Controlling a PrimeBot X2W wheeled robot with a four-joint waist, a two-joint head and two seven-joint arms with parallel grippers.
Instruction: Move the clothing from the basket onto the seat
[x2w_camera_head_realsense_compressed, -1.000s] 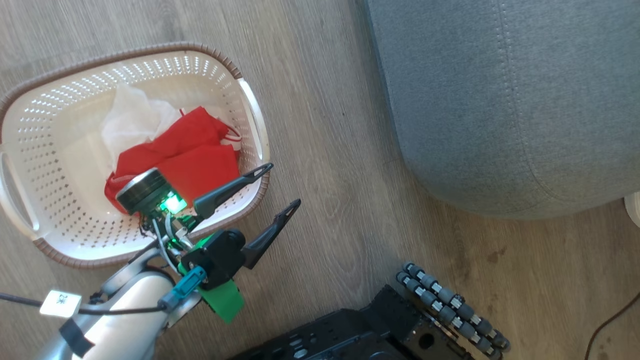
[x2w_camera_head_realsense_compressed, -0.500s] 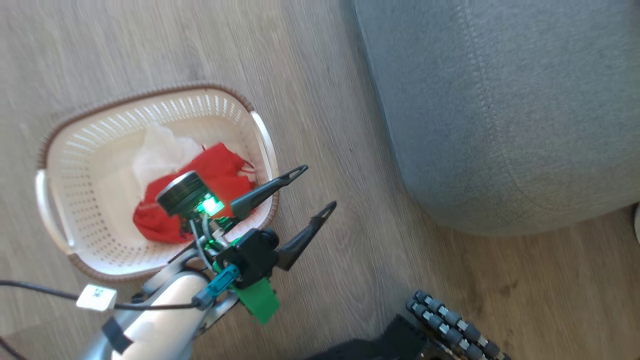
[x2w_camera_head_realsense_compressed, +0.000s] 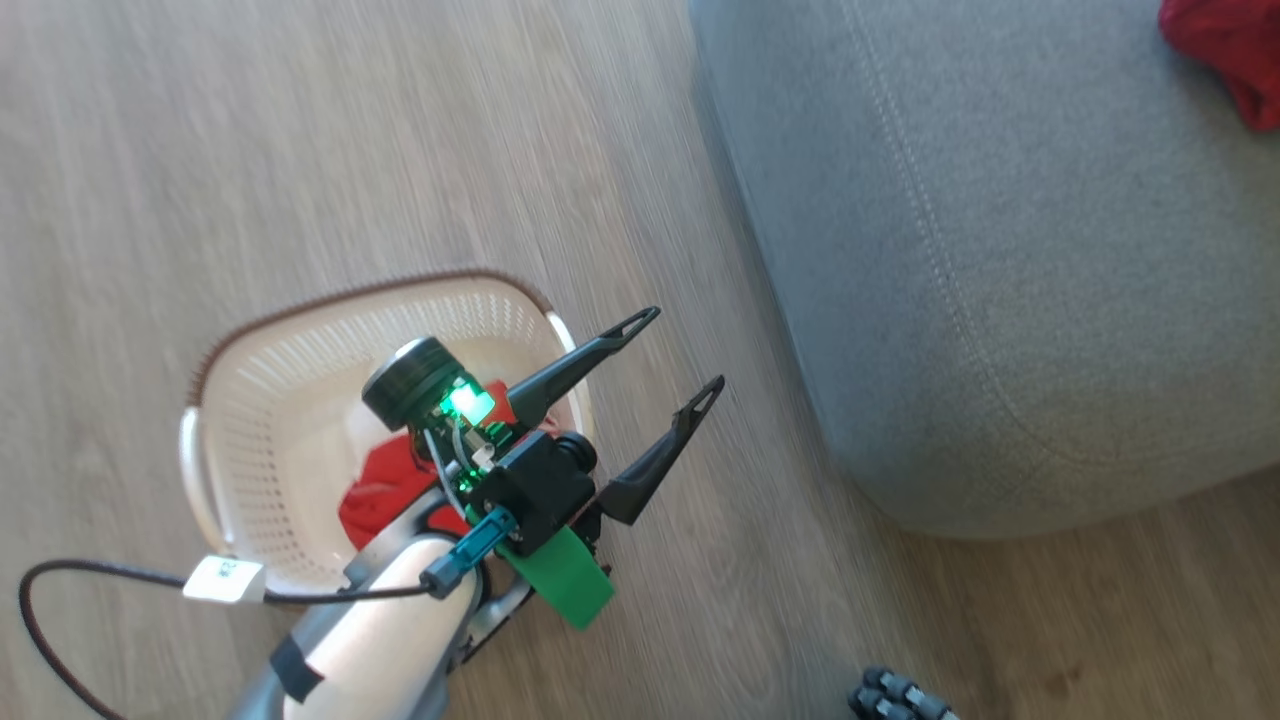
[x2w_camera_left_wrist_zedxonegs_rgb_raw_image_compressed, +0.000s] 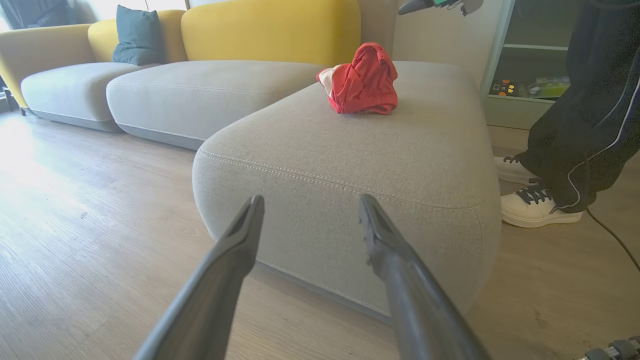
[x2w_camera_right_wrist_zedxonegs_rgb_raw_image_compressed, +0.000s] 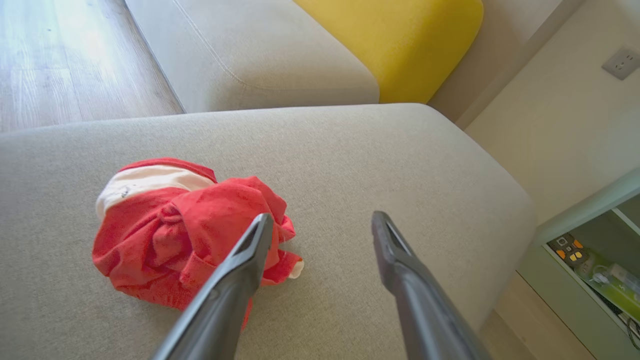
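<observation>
The left tool (x2w_camera_head_realsense_compressed: 682, 350) hangs wide open and empty beside the cream perforated plastic basket (x2w_camera_head_realsense_compressed: 280, 400), where bright red soft clothing (x2w_camera_head_realsense_compressed: 375, 490) lies; one crumpled red garment (x2w_camera_right_wrist_zedxonegs_rgb_raw_image_compressed: 185, 230) sits on the grey upholstered seat (x2w_camera_head_realsense_compressed: 1000, 250) by the open, empty right tool (x2w_camera_right_wrist_zedxonegs_rgb_raw_image_compressed: 321, 218). Best dip mid-heap and pinch deep

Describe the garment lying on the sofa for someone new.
Start at the large grey fabric sofa cushion. On top lies a crumpled bright red fabric garment with a white band. Unlike the red clothing in the cream perforated basket, it rests on upholstery.
</observation>
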